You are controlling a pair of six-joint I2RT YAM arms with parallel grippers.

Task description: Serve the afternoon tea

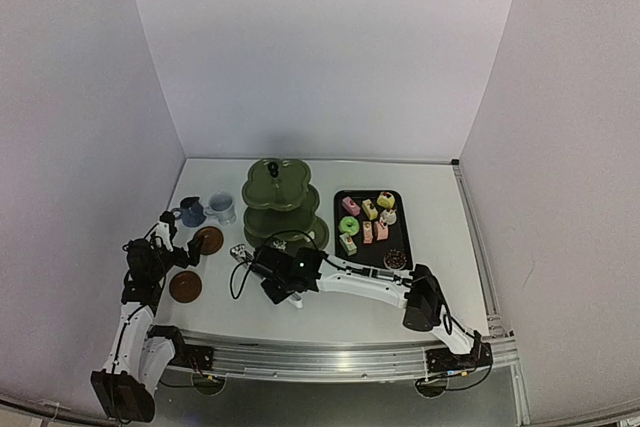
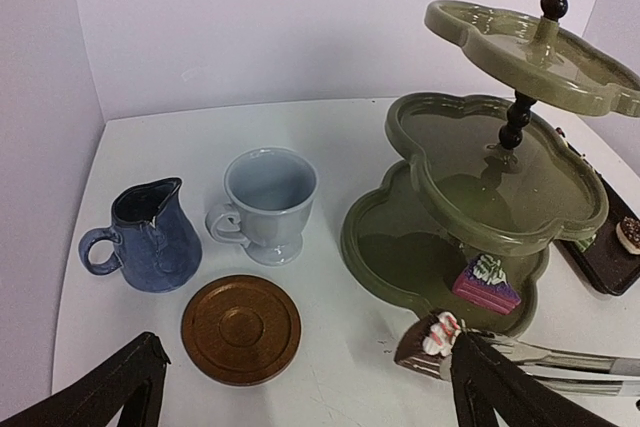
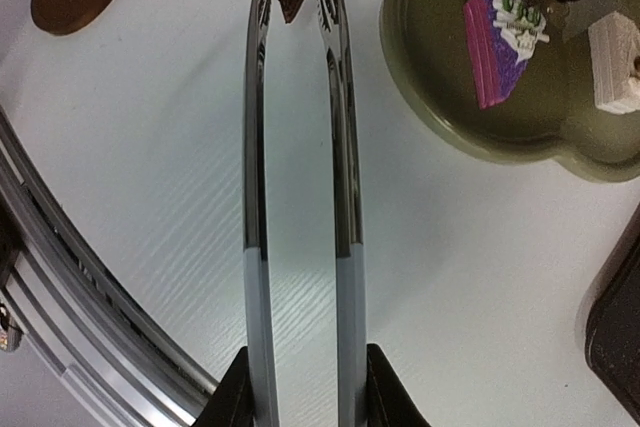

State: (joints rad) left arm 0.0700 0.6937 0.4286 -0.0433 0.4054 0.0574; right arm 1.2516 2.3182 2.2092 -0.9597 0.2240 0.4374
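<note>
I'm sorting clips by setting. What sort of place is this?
Likely a robotics lab test booth: plain white partition walls enclose a white table, and a metal mounting rail runs along its near edge.

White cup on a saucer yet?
No, the white cup stands directly on the table, behind the brown saucer, which holds nothing.

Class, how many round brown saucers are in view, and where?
2. The first saucer lies just in front of the white cup; the second saucer lies further forward, slightly left. None seems hidden.
</note>
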